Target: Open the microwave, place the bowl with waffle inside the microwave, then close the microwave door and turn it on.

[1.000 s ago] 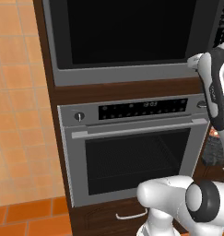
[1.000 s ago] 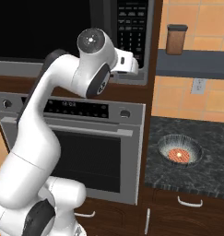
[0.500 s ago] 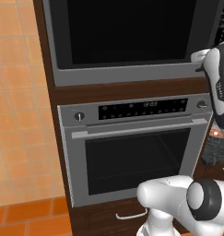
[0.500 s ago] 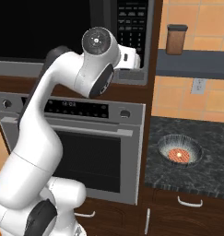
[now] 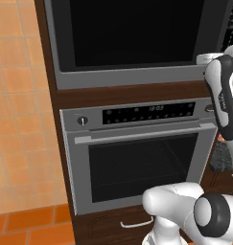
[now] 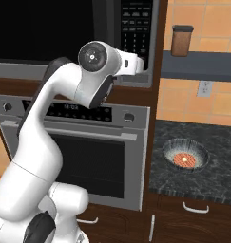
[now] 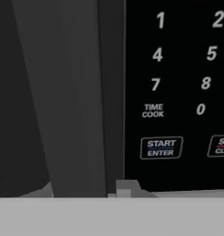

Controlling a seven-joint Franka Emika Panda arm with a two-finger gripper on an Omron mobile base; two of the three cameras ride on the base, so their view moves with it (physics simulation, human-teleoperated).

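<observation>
At the microwave door (image 5: 132,36) handle (image 7: 76,92) — gripper, grip unclear

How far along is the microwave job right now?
Nothing looks finished: the black glass microwave door is shut, and the bowl with waffle sits on the dark speckled counter. In hand: the hand is up at the door's dark vertical bar handle. Left: open, load, close, press START.

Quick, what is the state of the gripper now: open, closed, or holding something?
Gripper: up at the microwave door, near its handle; whether it is open, closed or gripping cannot be told.
</observation>
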